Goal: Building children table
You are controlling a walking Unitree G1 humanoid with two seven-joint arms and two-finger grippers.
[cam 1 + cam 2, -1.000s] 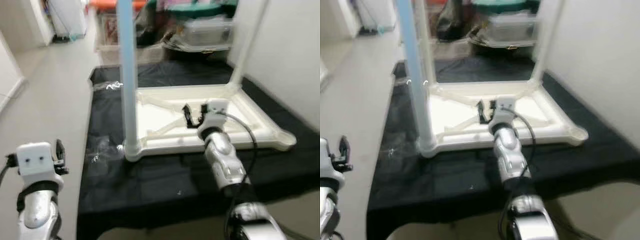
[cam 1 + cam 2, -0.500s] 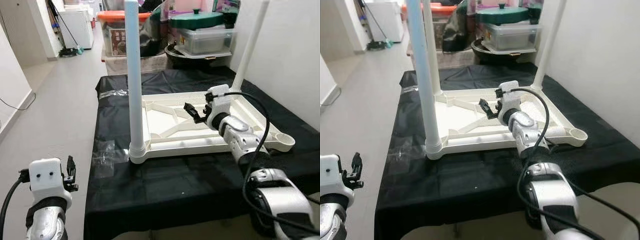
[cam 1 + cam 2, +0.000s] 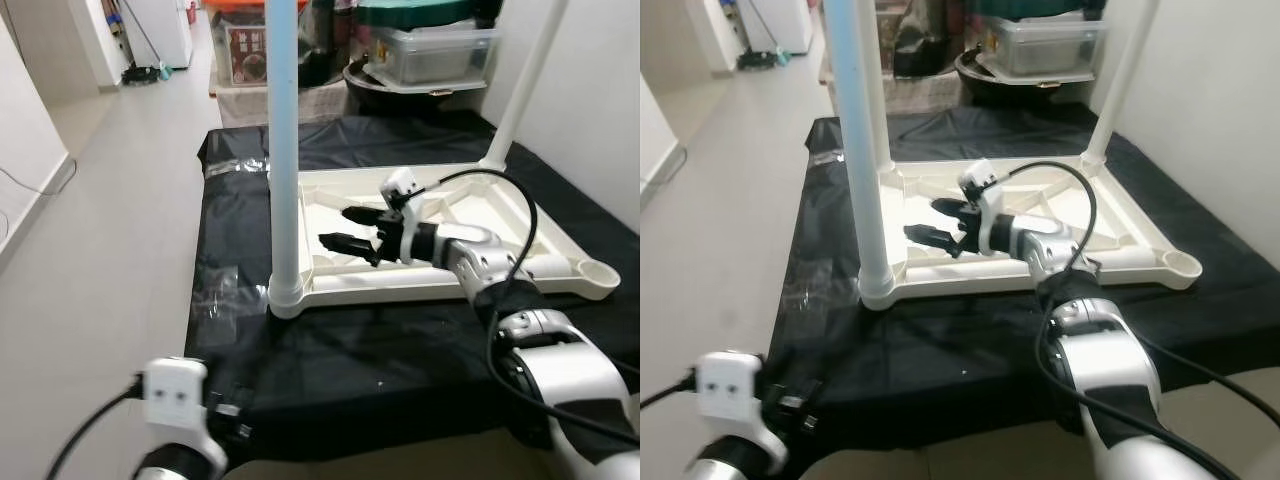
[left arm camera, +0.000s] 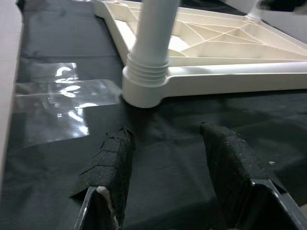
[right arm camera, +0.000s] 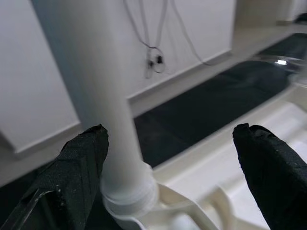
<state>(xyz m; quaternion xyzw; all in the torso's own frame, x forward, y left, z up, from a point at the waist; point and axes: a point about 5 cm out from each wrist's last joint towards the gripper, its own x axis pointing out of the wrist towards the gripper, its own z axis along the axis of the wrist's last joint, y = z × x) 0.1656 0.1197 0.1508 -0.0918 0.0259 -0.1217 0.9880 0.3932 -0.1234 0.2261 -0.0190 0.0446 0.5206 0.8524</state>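
Your right gripper (image 3: pixel 348 228) hovers, jaws apart, over the upturned tabletop (image 3: pixel 450 275) on the black cloth (image 3: pixel 350 350), facing its near-left leg (image 3: pixel 283 150). Your left gripper (image 4: pixel 168 163), jaws apart, sits low near that leg.

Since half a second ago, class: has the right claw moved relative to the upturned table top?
Yes. The right claw has swung toward the robot's left across the table top, nearer the front-left leg, fingers open.

You have one upturned white tabletop (image 3: pixel 450 262) on one black cloth (image 3: pixel 330 350), with three white legs (image 3: pixel 284 150) standing in its corners. Behind it you can count two lidded storage bins (image 3: pixel 430 55).
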